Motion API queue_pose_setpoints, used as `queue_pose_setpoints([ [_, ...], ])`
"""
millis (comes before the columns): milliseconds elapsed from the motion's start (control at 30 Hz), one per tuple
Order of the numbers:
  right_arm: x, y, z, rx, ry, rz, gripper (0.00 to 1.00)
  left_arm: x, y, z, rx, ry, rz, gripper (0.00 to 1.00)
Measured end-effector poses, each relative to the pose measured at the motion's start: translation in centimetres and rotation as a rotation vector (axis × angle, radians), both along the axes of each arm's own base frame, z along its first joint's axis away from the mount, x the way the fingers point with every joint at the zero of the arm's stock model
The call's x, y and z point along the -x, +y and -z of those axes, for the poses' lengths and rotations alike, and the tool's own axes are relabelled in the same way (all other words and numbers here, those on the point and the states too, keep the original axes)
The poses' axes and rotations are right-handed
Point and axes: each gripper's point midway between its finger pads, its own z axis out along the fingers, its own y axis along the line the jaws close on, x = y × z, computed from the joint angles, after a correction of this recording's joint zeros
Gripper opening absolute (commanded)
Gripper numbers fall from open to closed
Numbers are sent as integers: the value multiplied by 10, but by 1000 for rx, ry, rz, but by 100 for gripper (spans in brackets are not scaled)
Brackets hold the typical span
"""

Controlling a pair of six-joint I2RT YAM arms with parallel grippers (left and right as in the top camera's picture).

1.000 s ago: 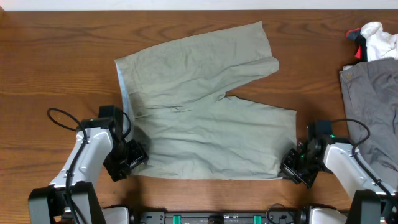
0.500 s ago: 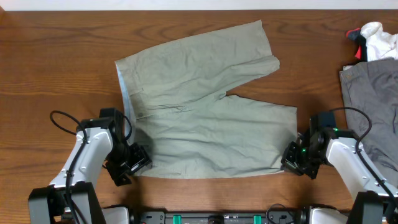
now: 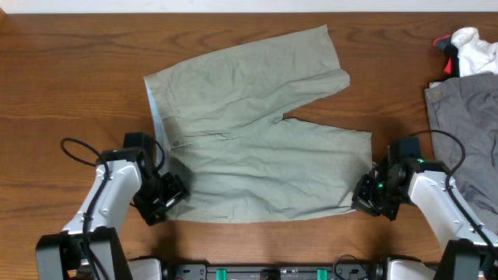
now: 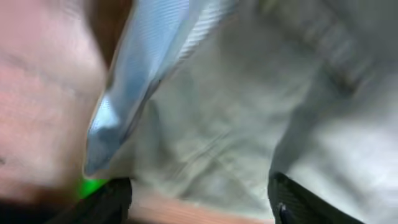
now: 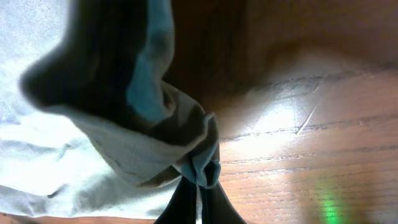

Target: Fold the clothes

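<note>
A dark brown wooden table [image 3: 70,70] with long streaky grain fills nearly the whole overhead view. A narrow pale strip [image 3: 233,5] runs just beyond the table's far edge, and it is unclear whether that is wall or floor. Light falls evenly on the table from above, while close to its surface on the right a white glare [image 5: 280,118] shows fine scratches, with a small green glow [image 5: 328,211] near it.

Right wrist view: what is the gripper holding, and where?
The right gripper is shut on the shorts, pinching the hem corner of the near leg.
</note>
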Motion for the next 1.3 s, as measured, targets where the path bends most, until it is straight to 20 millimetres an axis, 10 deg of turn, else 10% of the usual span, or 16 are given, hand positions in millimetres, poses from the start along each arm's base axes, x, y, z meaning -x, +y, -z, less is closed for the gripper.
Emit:
queue_pose_setpoints([
  [533, -3, 0, 0, 1, -12, 0, 1, 14, 27, 7, -170, 62, -54, 69],
  [1033, -9, 1, 0, -9, -37, 0, 1, 7, 37, 22, -231, 40, -61, 6],
  [1300, -18, 1, -12, -14, -60, -28, 1, 18, 30, 2, -186, 118, -22, 6],
])
